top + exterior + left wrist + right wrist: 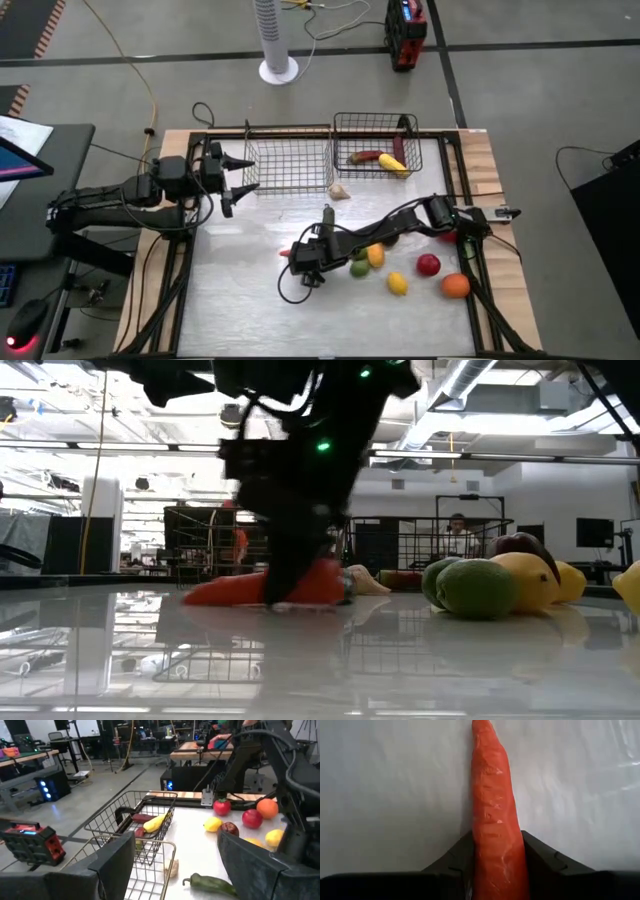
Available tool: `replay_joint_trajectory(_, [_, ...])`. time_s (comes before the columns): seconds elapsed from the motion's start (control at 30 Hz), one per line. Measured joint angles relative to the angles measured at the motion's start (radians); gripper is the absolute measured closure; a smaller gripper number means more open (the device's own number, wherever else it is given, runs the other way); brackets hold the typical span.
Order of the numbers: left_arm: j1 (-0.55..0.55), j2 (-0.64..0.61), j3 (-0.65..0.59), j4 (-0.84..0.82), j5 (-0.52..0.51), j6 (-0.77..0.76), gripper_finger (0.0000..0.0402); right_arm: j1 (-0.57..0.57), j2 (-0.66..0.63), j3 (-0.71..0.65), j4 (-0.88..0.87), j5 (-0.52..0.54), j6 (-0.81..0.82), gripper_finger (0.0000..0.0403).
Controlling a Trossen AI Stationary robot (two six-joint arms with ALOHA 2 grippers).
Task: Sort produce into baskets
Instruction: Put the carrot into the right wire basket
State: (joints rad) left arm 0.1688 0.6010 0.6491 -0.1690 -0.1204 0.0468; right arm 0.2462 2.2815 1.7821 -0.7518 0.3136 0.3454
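My right gripper (pixel 298 256) reaches to the table's middle and is shut on a long orange-red carrot (pixel 492 805), whose tip points toward the table's left edge (pixel 286 252). My left gripper (pixel 228 178) is open and empty, hovering at the left end of the lighter silver basket (pixel 288 160). The darker basket (pixel 378 145) holds a yellow long piece (pixel 393 164) and a maroon one (pixel 365 157). A round green (pixel 359 268), yellow (pixel 398 284), red (pixel 428 264) and orange piece (pixel 455 286) lie on the table to the right. My right gripper pinches the carrot's thick end (pixel 496 862) between its two fingers (pixel 540 857), one on each side. The fingers come slanting from above and from the table's right, along the carrot. The carrot is level with its underside just clear of the table (pixel 250 592).
A beige garlic-like piece (pixel 340 190) and a dark green pepper (pixel 210 882) lie in front of the baskets. The white fan stand (pixel 278 68) and a red box (pixel 405 30) are on the floor beyond the table. Bare table lies at the near left.
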Motion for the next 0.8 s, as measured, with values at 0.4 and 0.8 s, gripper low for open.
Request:
replay_joint_trajectory(0.4, [0.000,0.000,0.000,0.001,0.000,-0.005,0.0129,-0.055,-0.346,-0.001,-0.452,0.412,0.001,0.0219])
replay_joint_trajectory(0.8, [0.000,0.000,0.000,0.001,0.000,-0.005,0.0129,-0.368,-0.488,-0.001,-0.600,0.526,-0.143,0.0215])
